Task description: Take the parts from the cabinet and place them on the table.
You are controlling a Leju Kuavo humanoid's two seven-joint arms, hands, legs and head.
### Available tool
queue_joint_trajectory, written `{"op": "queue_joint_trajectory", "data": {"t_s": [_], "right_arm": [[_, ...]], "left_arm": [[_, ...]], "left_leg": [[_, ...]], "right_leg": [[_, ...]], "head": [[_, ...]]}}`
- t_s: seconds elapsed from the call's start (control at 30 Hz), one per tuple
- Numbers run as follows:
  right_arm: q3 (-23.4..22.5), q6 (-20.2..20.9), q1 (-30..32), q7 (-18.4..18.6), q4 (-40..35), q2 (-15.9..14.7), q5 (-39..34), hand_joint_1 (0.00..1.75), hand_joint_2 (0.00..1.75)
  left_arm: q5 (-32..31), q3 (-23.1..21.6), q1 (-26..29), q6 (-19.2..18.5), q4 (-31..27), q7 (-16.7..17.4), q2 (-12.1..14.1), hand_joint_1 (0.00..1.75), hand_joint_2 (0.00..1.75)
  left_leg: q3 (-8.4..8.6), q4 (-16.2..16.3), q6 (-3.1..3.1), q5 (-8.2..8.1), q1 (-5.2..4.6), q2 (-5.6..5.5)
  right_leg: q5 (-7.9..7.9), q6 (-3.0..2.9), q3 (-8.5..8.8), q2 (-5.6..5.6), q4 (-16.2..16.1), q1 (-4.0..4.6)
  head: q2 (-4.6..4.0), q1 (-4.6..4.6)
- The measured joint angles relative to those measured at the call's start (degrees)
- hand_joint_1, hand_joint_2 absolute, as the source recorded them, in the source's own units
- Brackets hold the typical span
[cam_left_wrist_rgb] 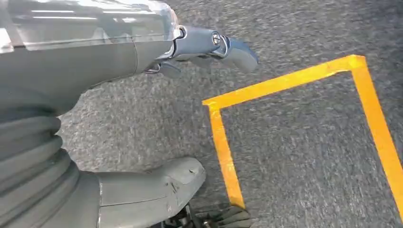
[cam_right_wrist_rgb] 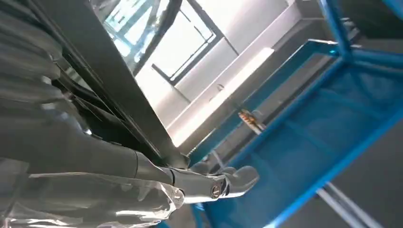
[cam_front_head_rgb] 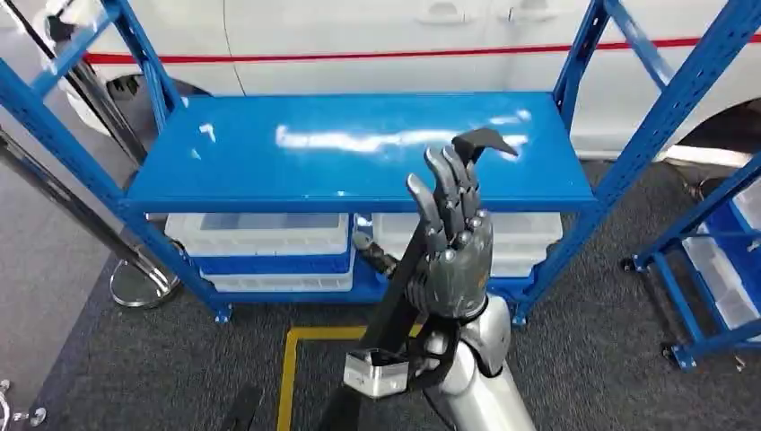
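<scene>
Currently carry step: right hand (cam_front_head_rgb: 451, 235) clamped on long black part (cam_front_head_rgb: 422, 269), raised just in front of blue rack (cam_front_head_rgb: 359, 148); part's hooked tip over rack's top shelf. Left hand (cam_left_wrist_rgb: 142, 190) hangs over carpet, holds nothing, fingers apart. Next, judged: move part to the shelf, set down.

Car workshop, blue steel racking (cam_front_head_rgb: 359, 148), white car body (cam_front_head_rgb: 404, 36), yellow floor tape (cam_left_wrist_rgb: 223, 152), grey carpet (cam_front_head_rgb: 592, 359)
</scene>
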Motion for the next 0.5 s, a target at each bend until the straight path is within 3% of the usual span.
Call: {"op": "queue_joint_trajectory", "data": {"t_s": [0.03,0.07,0.1,0.13,0.17,0.2,0.23,0.27,0.3,0.33,0.37,0.43,0.47,0.5], "right_arm": [[0.0,0.0,0.0,0.1,0.1,0.0,0.0,0.0,1.75],[0.1,0.0,0.0,0.3,0.2,0.0,0.1,0.0,1.75],[0.1,0.0,0.0,0.3,0.3,0.0,0.2,0.0,1.75],[0.1,0.0,0.0,0.5,0.4,0.0,0.5,0.0,1.75],[0.1,0.0,0.0,0.7,0.5,0.0,0.9,0.0,1.75],[0.1,0.0,0.0,0.9,0.6,0.0,1.2,0.0,1.75],[0.1,0.0,0.0,1.0,0.6,0.0,1.4,0.0,1.75],[0.2,0.0,0.0,1.1,0.6,0.0,1.8,0.0,1.75],[0.3,0.0,-0.1,1.3,0.6,0.0,2.3,0.0,1.75],[0.6,0.0,-0.1,1.3,0.6,0.0,2.5,0.0,1.75],[0.7,0.0,0.0,1.3,0.6,0.0,2.7,0.0,1.75],[0.7,0.0,0.1,1.3,0.6,0.0,2.9,0.0,1.75],[0.7,0.0,0.3,1.3,0.6,0.0,2.9,0.0,1.75],[0.7,0.0,0.3,1.3,0.7,0.0,2.9,0.0,1.75]], "left_arm": [[0.0,0.0,-0.1,0.0,0.0,0.0,0.0,0.0,1.75],[0.0,0.0,-0.1,0.0,0.0,0.0,0.0,0.0,1.75],[0.0,0.0,-0.1,0.0,0.0,0.0,-0.1,0.0,1.75],[-0.1,0.0,-0.1,0.0,0.0,0.1,-0.2,0.0,1.75],[-0.2,0.0,-0.1,-0.1,0.0,0.3,-0.2,0.0,1.75],[-0.2,0.0,-0.1,-0.1,0.0,0.5,-0.3,0.0,1.75],[-0.4,0.0,-0.1,-0.1,0.0,0.6,-0.4,0.0,1.75],[-0.6,0.0,-0.1,-0.1,0.0,0.7,-0.5,0.0,1.75],[-0.8,0.0,-0.1,-0.1,0.0,0.8,-0.7,0.0,1.75],[-0.9,0.0,-0.2,-0.1,0.0,0.9,-0.7,0.0,1.75],[-1.0,0.0,-0.1,-0.1,0.0,1.0,-0.9,0.0,1.75],[-0.9,0.0,-0.2,-0.1,0.0,1.0,-1.0,0.0,1.75],[-0.7,0.0,-0.2,0.0,0.0,1.0,-1.0,0.0,1.75],[-0.7,0.0,-0.1,0.0,0.0,1.0,-1.0,0.0,1.75]], "left_leg": [[-1.01,0.0,0.75,0.76,0.01,-0.01],[-2.07,0.2,0.74,1.48,0.0,0.0],[-3.1,0.4,0.75,2.15,-0.05,0.04],[-4.29,0.6,0.68,2.9,-0.09,0.12],[-5.45,1.0,0.56,3.51,-0.09,0.18],[-6.69,1.4,0.46,4.04,-0.06,0.23],[-7.73,1.9,0.32,4.48,-0.01,0.25],[-8.77,2.4,0.08,4.84,0.04,0.25],[-9.49,3.1,-0.22,5.14,0.07,0.21],[-10.34,3.7,-0.52,5.37,-0.24,0.13],[-10.49,3.8,-0.88,5.94,-0.11,0.2],[-10.79,3.4,-1.52,7.08,0.1,0.2],[-11.06,3.2,-1.93,7.69,0.05,0.08],[-11.43,3.7,-2.24,6.03,0.39,-0.06]], "right_leg": [[-3.75,-0.02,-0.82,0.1,2.3,0.08],[-7.61,0.1,-1.75,0.13,6.2,0.04],[-10.44,0.28,-2.72,0.13,10.5,0.04],[-11.7,0.47,-3.5,0.14,14.9,0.04],[-10.72,0.6,-3.43,0.13,17.4,0.03],[-8.46,0.65,-2.24,0.13,17.4,0.0],[-6.27,0.64,-0.06,0.12,15.4,-0.05],[-4.95,0.59,3.29,0.1,11.4,-0.11],[-5.62,0.5,6.97,0.1,6.7,-0.14],[-8.2,0.35,10.04,0.14,1.5,0.26],[-9.07,-0.25,10.68,0.32,0.1,0.42],[-8.23,-0.68,9.85,0.38,0.1,0.84],[-7.38,-1.36,9.37,0.29,-0.4,0.51],[-6.63,-1.91,9.07,0.03,-0.7,0.23]], "head": [[0.0,0.02],[0.0,0.02],[0.0,0.02],[0.0,0.0],[0.0,0.02],[0.0,0.02],[0.0,0.02],[0.0,0.02],[0.0,0.0],[0.0,0.02],[0.0,-0.02],[0.0,0.0],[0.0,0.02],[0.0,0.02]]}}
